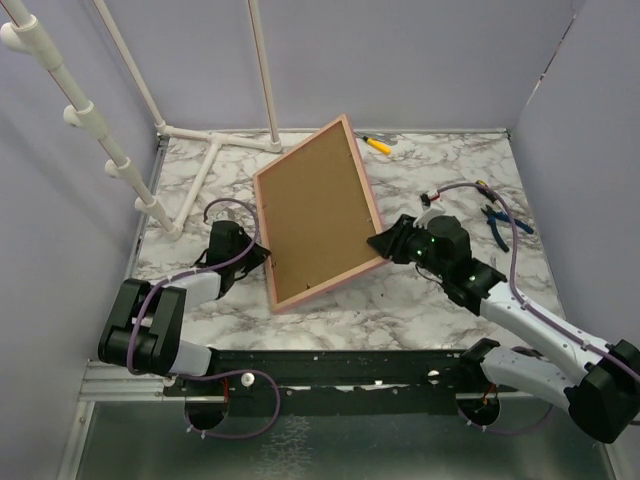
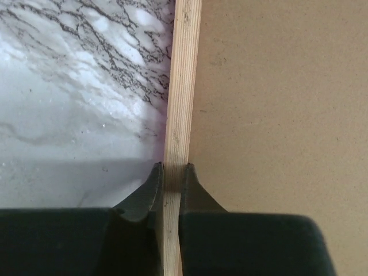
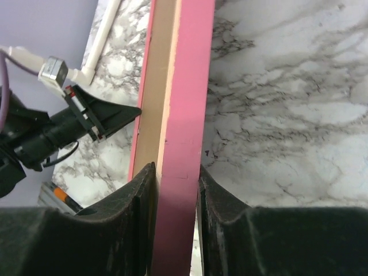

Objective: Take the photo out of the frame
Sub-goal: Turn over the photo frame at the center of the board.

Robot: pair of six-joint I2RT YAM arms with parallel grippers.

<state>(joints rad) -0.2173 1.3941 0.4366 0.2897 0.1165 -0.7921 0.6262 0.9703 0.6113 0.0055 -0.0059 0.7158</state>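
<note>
The frame (image 1: 315,215) lies back up, its brown fibreboard back showing, tilted and held over the marble table between both arms. My left gripper (image 1: 258,256) is shut on its left edge; the left wrist view shows the jaws (image 2: 172,172) pinching the pale wooden rim (image 2: 181,86) beside the brown back (image 2: 276,103). My right gripper (image 1: 383,243) is opening around the right edge; the right wrist view shows the jaws (image 3: 175,175) around the pink border (image 3: 187,86). The photo is hidden from view.
A white pipe rack (image 1: 215,150) stands at the back left. A yellow-handled tool (image 1: 377,145) lies behind the frame. Blue pliers (image 1: 497,222) lie at the right. Purple walls enclose the table. My left gripper also shows in the right wrist view (image 3: 86,118).
</note>
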